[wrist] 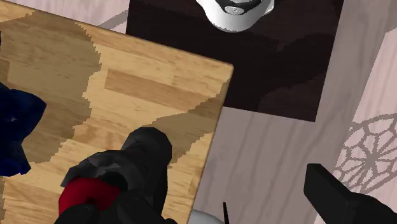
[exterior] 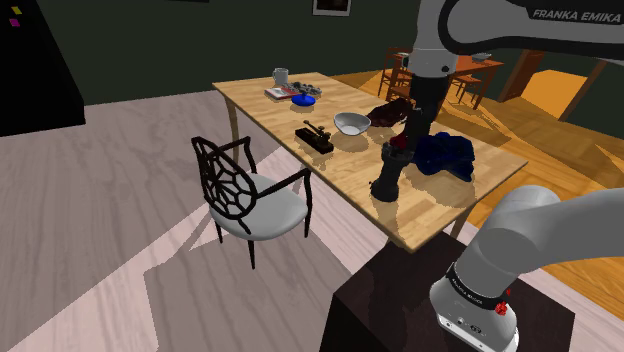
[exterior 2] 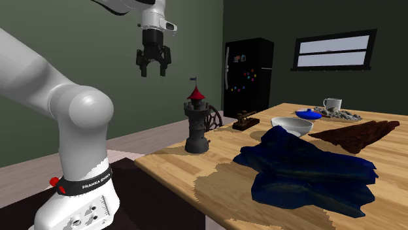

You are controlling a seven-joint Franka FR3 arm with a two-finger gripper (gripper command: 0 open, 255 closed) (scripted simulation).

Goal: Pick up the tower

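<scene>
Bare wood rings the tower (exterior 2: 197,124) near the counter's (exterior 2: 196,171) corner, so its sides are free to reach. Above its red roof the air is open. The gripper (exterior 2: 153,72) hangs higher, off to the second exterior view's left, fingers spread apart. The closest obstacle is the crumpled blue cloth (exterior 2: 307,170) on that view's right, not touching the tower. The chair (exterior: 245,190) stands well apart beside the counter.

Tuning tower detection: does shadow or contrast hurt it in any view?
Shoulder view: dark tower on brightly lit table, high contrast. Second exterior view: its outline stands clear against the wall. Wrist view: jagged-edged shadows cross the wood around it.
</scene>
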